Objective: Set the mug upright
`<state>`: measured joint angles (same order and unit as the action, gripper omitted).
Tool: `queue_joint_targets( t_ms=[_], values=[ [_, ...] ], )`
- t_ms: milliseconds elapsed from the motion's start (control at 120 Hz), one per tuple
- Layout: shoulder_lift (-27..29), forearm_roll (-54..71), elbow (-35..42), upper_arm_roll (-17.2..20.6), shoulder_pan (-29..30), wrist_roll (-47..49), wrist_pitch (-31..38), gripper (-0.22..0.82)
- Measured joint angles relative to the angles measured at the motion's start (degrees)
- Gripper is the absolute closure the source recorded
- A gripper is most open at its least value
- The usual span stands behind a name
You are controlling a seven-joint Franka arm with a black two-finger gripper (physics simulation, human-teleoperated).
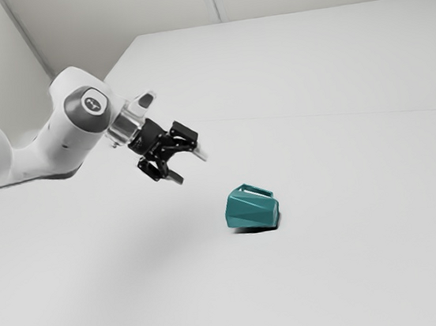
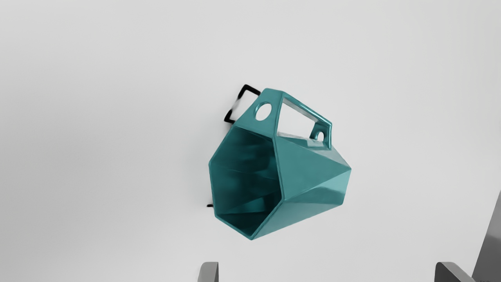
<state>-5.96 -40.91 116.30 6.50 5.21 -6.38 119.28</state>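
White tabletop [image 1: 359, 273], evenly lit; mug [image 2: 313, 176] is seen on its side, below & ahead of gripper [image 1: 189, 166], well apart from it. Fingers [image 2: 209, 273] are held apart w/ nothing clamped. Handle [image 2: 276, 113] is carried on the mug's upper side; mouth [image 2: 246, 176] is turned sideways, partly toward hand cam. Faceted body: prob. kept from rolling by a flat face on tbl.

Hand is tilted down toward mug, presumably so body or handle can be straddled on descent. Task judged at approach stage; uprighting to be done. Next, est.: gripper to be lowered, grip to be taken, mug to be rotated until base is set down. Risk: if body is nudged off-centre, mug may be slid or rolled; slanted facets may be poorly gripped.
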Motion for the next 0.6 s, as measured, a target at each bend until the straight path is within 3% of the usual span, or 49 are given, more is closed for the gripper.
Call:
queue_joint_targets(
  t_ms=[283, 600],
  values=[
    [-4.8, -10.3, 2.1, 2.7, -1.3, -9.0, 7.3, 0.0],
    [-8.8, -13.7, 1.6, 2.9, -0.4, -17.1, 10.0, 0.0]
  ],
)
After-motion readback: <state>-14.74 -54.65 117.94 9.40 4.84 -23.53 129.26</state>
